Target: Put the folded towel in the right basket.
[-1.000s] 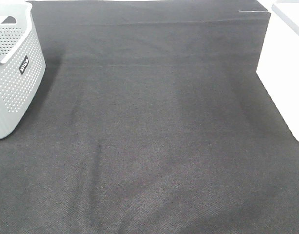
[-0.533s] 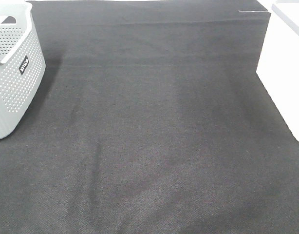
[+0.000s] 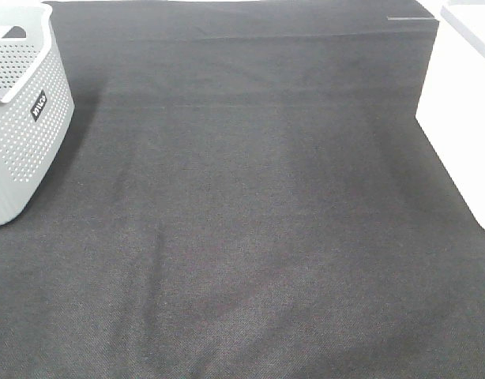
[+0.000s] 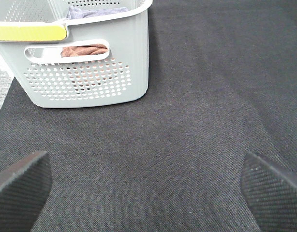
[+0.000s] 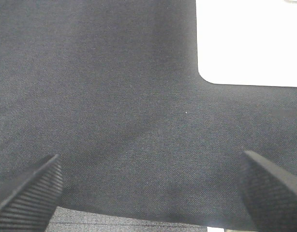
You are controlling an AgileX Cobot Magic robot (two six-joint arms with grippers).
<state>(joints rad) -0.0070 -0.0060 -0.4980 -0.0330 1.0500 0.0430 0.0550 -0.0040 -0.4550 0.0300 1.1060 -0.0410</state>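
Grippers: left gripper (image 4: 146, 186) and right gripper (image 5: 148, 191) both spread wide, grasping nothing, above black cloth (image 3: 258, 221).
Right basket (image 3: 468, 103): plain white, smooth-walled, right edge of scene.
Left basket (image 3: 21, 118): grey, perforated, far left.
Towel (image 4: 83, 50): reddish-brown fabric inside left basket, seen through handle slot; fold unclear.
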